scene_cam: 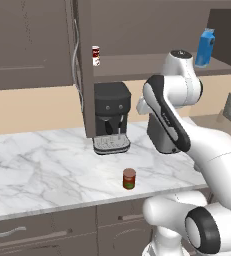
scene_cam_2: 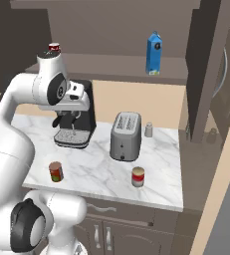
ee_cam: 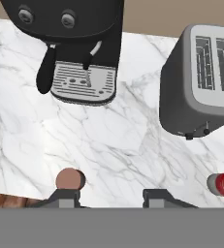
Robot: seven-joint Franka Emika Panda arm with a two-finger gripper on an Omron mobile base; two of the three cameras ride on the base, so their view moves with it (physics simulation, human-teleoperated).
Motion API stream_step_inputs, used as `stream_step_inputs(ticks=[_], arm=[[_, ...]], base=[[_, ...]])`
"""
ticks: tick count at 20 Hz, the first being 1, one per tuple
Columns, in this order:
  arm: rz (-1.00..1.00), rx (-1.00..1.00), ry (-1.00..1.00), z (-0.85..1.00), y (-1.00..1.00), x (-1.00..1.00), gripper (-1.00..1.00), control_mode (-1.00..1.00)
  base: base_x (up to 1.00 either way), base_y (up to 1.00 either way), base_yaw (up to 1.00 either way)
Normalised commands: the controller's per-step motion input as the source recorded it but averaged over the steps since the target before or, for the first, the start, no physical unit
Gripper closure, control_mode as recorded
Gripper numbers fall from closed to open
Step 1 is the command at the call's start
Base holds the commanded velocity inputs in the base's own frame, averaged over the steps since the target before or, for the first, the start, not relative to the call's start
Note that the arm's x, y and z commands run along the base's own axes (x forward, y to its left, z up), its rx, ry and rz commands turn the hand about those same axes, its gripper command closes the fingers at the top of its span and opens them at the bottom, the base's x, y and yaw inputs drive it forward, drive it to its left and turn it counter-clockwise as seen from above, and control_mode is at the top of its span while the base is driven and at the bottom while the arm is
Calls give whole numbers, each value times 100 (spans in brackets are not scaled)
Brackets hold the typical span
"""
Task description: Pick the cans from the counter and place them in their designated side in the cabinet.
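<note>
"Where are the two cans?"
"Both stand upright on the white veined marble counter (scene_cam_2: 161, 164). From the hand view, the squat dark red-brown can (ee_cam: 70, 179) sits at seven o'clock, the red-and-pale can (ee_cam: 223, 184) at four."
"And the gripper (ee_cam: 111, 197)?"
"Wide open, holding nothing, high above the counter; the brown can only looks close to one fingertip."

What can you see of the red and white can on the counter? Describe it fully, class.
The red and white can is a small squat cylinder, red in its upper part and pale grey-white below, with a dull metal-looking top. It stands upright near the front edge of the white marble counter, in front of the grey toaster and apart from it. Nothing touches it but the counter. In the hand view it shows at the right edge. The gripper hangs above the counter, away from it.
</note>
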Motion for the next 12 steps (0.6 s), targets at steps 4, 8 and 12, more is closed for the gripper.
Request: stream_step_inputs(ticks=[4,8,12], arm=[[0,0,-2,0,3,-7,-100,-100],[0,0,0,-4,21,-17,-100,-100],[0,0,0,-7,25,-14,-100,-100]], base=[[0,0,0],[0,0,0],[0,0,0]])
